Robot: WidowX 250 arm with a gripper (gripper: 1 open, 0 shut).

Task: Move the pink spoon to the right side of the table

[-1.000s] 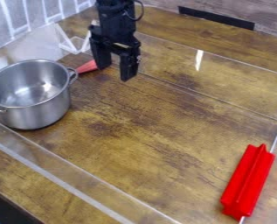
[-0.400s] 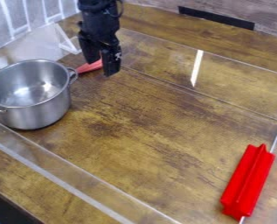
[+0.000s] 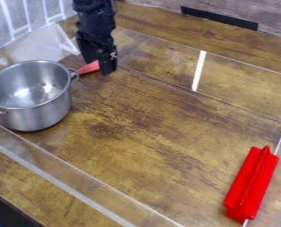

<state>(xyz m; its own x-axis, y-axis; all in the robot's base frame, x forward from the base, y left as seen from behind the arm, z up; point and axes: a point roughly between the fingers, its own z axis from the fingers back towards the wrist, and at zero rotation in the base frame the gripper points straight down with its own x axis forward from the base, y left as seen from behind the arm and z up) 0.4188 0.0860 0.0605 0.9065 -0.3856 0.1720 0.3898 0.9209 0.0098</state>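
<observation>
My black claw [image 3: 98, 59] reaches in from the top edge of the view, a little left of the middle, and points down toward a dark brown wood-plank counter [image 3: 154, 133]. The claw is only slightly open, its parts dark against the wood, so the fingertips are hard to make out. I cannot tell whether they touch anything.

My landmark is the steel pot [image 3: 30, 93], a round, open, shiny vessel at the left edge of the view. A handle sticks out from its left side, and a small loop shows on its right side, near the rim.

The pink spoon [image 3: 90, 66], small, slim and reddish pink, lies on the counter just beyond the pot's upper right side, at my claw. The claw hides part of it.

Behind the pot, a crumpled sheet of clear material [image 3: 36, 44] spreads toward the upper left corner.

Well apart from the pot, far to its right and nearer the viewer, a long bright red ridged bar [image 3: 252, 183] lies at a slant, its upper end leaning right.

Between the pot and that bar runs bare, glossy wood grain. A pale strip [image 3: 199, 71] lies across the planks, to the right of the pot and farther back.
</observation>
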